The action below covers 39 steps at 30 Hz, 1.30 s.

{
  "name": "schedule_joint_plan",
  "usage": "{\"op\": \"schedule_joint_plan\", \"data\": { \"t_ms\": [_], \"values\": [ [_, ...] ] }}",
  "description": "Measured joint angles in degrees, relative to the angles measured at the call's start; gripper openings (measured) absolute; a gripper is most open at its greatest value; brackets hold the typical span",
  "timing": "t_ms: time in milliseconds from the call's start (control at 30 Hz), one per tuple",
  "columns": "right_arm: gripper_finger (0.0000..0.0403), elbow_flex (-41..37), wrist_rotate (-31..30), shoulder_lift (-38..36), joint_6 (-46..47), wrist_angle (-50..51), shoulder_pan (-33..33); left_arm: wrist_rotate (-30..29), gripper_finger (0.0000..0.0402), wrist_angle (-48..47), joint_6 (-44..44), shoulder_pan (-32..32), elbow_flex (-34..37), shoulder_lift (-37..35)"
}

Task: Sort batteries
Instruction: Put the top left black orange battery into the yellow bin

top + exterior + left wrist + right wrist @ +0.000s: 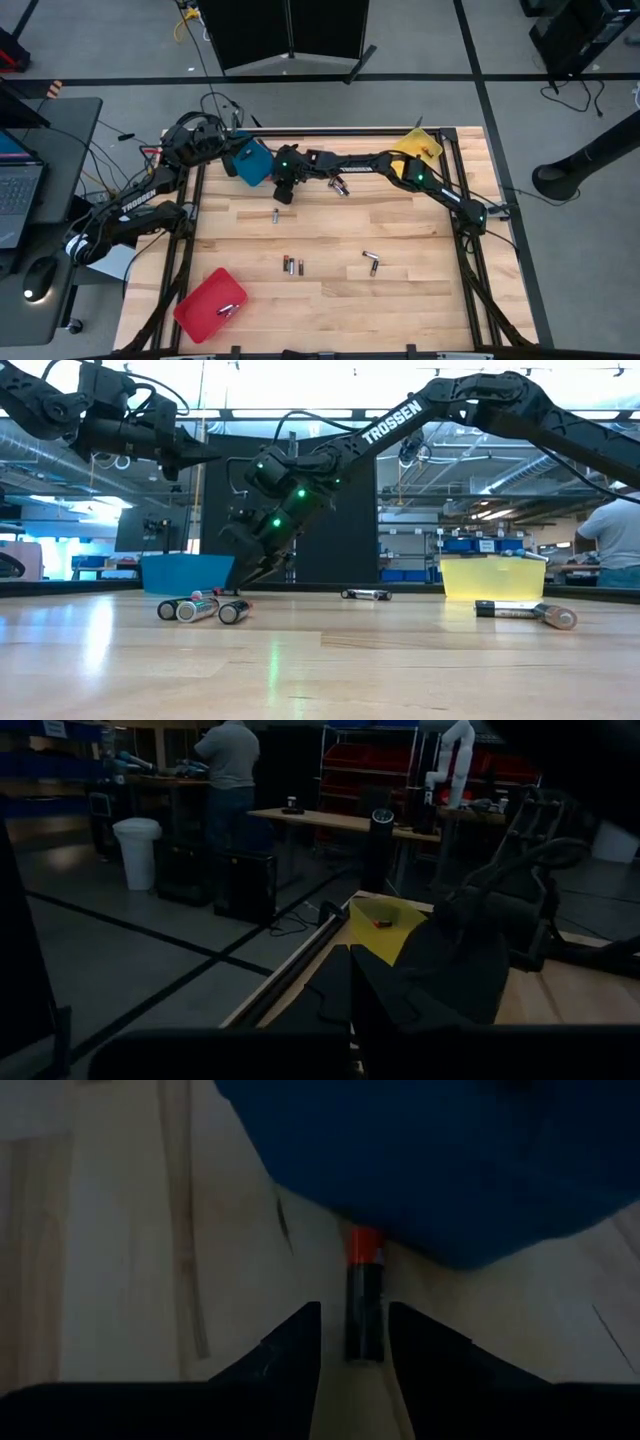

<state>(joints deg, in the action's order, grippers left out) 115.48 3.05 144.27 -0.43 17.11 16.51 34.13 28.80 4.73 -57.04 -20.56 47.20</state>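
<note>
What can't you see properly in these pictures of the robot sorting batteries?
- Blue tray: contents hidden in the low view by its wall, in the high view by the left arm.
- Battery between the right gripper fingers: whether the fingers touch it is too dark to tell.
- Red tray: contents too small in the high view.

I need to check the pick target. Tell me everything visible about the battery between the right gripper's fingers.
The battery is a small dark cylinder with an orange-red end band. It lies on the wooden table, its banded end toward the blue tray. The right gripper straddles it with fingers either side; contact is unclear.
</note>
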Motion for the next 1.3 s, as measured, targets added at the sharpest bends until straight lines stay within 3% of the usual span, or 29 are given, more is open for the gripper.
{"op": "schedule_joint_plan", "data": {
  "t_ms": [367, 1300],
  "values": [
    [0.0108, 0.0, -0.52, 0.0, -1.09, 0.49, -0.5, -0.02, 0.0008, -0.02, 0.02, 0.02, 0.0, 0.0],
    [0.0113, 0.0, -0.58, 0.0, -1.18, 0.87, -1.22, 0.0, 0.0008, -0.02, 0.03, 0.02, 0.0, 0.0]
  ]
}}
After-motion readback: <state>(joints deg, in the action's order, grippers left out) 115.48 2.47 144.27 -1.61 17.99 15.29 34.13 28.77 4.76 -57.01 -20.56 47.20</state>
